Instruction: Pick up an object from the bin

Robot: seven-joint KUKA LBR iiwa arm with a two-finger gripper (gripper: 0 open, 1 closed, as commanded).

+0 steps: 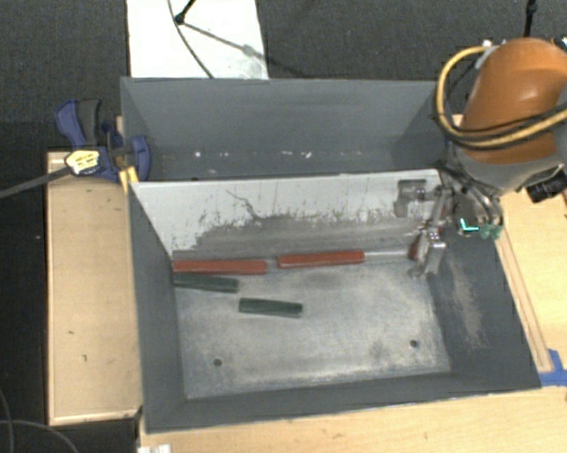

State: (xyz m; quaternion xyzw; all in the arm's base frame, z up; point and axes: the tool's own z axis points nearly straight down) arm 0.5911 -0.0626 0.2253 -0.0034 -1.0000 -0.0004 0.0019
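1. The left red-brown bar (220, 266) lies flat at the foot of the far wall of the bin (299, 370). A dark green bar (206, 283) lies just on its near side. With the two so close, a grab here would likely catch both or nudge one away
2. A second dark green bar (270, 308) lies alone on open floor, the safest pick in my judgement
3. The right red-brown bar (321, 259) also hugs the far wall. A claw coming down here could scrape the wall or slip off the low bar
4. The gripper (427, 250) hangs in the far right corner, right of that bar. A careless move could knock the walls. I cannot tell whether the claw is spread or closed, and I see nothing held in it
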